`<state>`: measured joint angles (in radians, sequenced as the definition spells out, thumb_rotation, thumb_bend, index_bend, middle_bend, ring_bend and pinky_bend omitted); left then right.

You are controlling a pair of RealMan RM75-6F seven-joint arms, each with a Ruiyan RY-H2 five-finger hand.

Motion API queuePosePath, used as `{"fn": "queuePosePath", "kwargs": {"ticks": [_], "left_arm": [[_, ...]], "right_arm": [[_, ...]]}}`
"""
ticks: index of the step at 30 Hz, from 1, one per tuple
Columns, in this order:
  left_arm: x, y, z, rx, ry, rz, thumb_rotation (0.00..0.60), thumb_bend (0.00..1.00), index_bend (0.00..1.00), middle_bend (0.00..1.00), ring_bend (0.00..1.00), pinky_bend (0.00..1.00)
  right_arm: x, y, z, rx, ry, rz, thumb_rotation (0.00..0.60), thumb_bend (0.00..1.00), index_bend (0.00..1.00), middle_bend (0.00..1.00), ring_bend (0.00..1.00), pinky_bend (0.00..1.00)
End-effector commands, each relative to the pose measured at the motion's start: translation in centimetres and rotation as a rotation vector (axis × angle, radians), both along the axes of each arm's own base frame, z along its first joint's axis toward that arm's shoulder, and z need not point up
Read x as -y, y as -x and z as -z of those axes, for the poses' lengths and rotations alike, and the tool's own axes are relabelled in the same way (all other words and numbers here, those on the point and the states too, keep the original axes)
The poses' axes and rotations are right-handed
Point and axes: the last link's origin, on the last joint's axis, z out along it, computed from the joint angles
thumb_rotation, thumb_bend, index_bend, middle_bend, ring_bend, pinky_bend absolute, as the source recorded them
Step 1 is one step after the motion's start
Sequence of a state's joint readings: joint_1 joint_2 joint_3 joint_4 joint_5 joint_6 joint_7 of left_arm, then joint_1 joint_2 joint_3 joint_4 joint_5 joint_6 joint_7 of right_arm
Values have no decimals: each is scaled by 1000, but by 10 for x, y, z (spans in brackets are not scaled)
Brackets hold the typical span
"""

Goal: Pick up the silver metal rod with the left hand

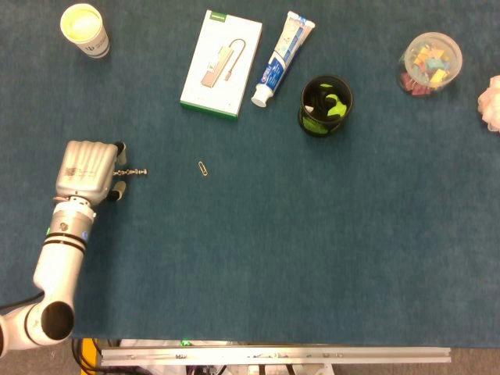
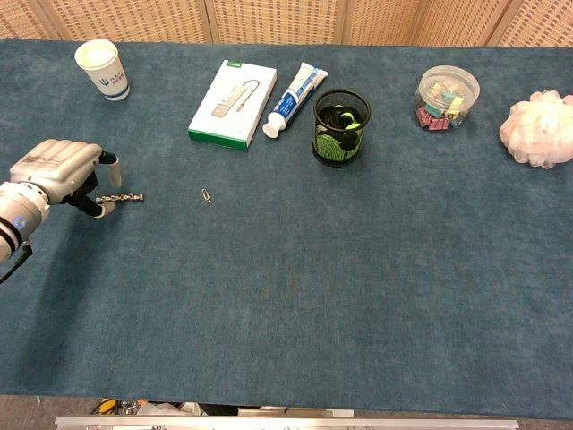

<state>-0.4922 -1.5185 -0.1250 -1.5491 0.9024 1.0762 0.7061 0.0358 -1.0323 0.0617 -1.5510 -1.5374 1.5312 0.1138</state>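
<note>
rod (image 1: 134, 171) end between left hand (image 1: 86, 169) fingers (image 1: 119, 188)

You've got a table (image 1: 258, 266) covered in dark teal cloth. On it, head view, clock face from table centre: silver metal rod (image 1: 133, 171) at 9, lying flat, left end under the left hand (image 1: 84, 169). Paper clip (image 1: 203, 168) just right of it, apart. Paper cup (image 1: 84, 30) far 10–11, upright. White box (image 1: 222, 64) at 11–12, flat. Toothpaste tube (image 1: 282, 58) at 12, cap end beside the box. Black mesh cup (image 1: 326, 105) at 1, upright. Clear tub of binder clips (image 1: 430, 63) at 2. White puff (image 1: 491, 103) at the 3 edge.
</note>
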Motion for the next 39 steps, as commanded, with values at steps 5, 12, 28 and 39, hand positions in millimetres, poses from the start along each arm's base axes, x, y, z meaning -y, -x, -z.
{"fn": "queuePosePath", "kwargs": {"ticks": [5,12,28,39], "left_arm": [[-5,2,6,-10,-11,-22,600,250,455,970,948,1000],[-8,4,8,-36,-14,-42,600,251,463,970,948,1000],[-13,5,12,-49,-19,-72,600,251,497,973,950,1000],[-14,6,14,-52,-15,-81,600,266,524,974,950,1000]], "right_arm": [[-1,2,-1,1,4,5,600,283,358,415,281,270],[-3,4,-3,5,9,10,600,283,358,415,281,270],[-6,9,-7,11,23,15,600,283,358,414,281,270],[-8,11,-10,12,34,19,600,283,358,415,281,270]]}}
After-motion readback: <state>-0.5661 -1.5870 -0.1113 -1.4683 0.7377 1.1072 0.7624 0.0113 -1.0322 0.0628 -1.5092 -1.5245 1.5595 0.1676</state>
